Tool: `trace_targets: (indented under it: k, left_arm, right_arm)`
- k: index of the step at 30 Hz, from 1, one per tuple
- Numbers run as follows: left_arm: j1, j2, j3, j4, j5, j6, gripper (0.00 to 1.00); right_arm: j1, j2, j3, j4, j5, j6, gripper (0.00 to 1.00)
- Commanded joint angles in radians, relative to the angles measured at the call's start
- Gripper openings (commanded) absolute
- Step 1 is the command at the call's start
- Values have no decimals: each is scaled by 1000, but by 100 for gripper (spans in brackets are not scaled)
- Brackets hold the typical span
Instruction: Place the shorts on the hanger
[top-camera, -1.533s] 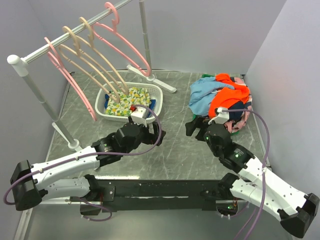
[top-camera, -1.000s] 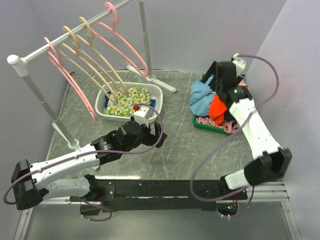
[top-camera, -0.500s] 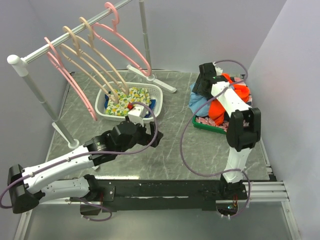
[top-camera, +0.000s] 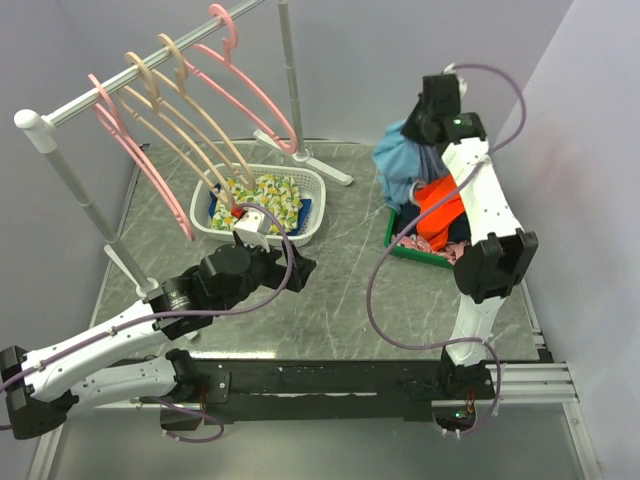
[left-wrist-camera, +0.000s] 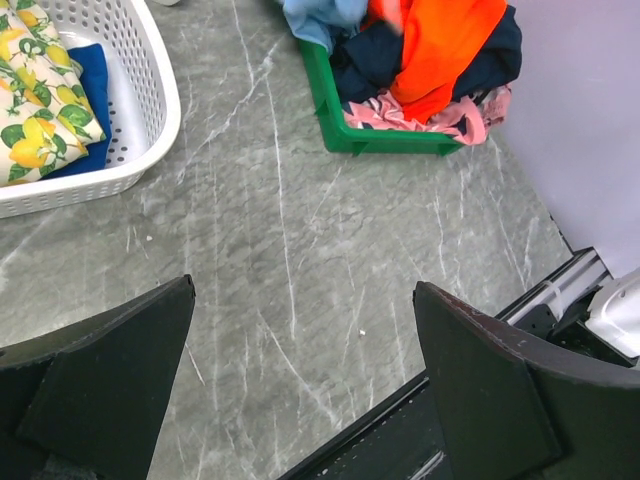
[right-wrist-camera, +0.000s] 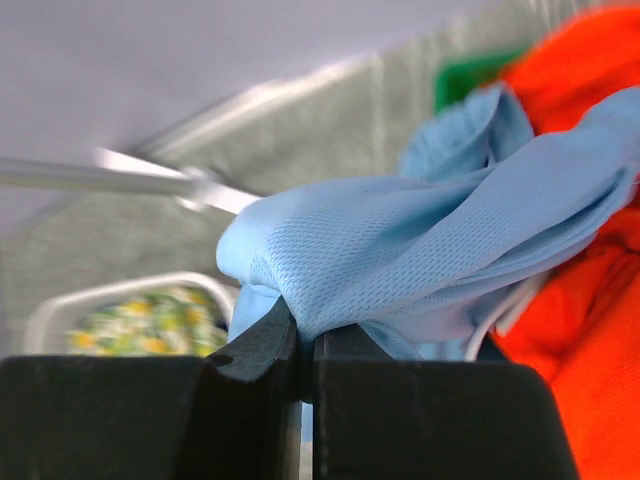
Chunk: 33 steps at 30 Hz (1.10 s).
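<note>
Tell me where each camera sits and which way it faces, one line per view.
Top external: above and behind the bases, looking down on the table; both arms show.
Left wrist: on the left arm, looking down and forward at the white basket and green tray; its open left pincer frames the bottom.
Right wrist: on the raised right arm, looking along its shut right pincer at the pinched shorts.
Shared: top and left wrist both show basket and tray.
</note>
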Motion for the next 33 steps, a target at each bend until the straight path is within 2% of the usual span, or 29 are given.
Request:
trace_targets:
  k: [1, 6, 13, 21, 29, 33]
  left_arm:
    - [3, -15, 30, 13, -10, 21, 98]
    - [3, -17, 24, 6, 2, 21, 98]
    - [3, -37, 16, 3, 25, 26, 99]
    - [3, -37, 21, -10, 65, 52, 96]
    - [3, -79, 55, -47, 97, 78, 96]
    - [1, -90, 79, -84, 103, 86, 97]
  right_arm:
    - [-21, -74, 154, -25, -68, 13, 0]
    - [-36, -113, 209, 52, -99, 20, 0]
    - [-47, -205, 237, 251, -220, 13, 0]
    - [-21, -307, 264, 343, -300, 18, 0]
    - [77, -541, 15, 373, -242, 9, 0]
    - [142, -682, -74, 313, -159, 9, 0]
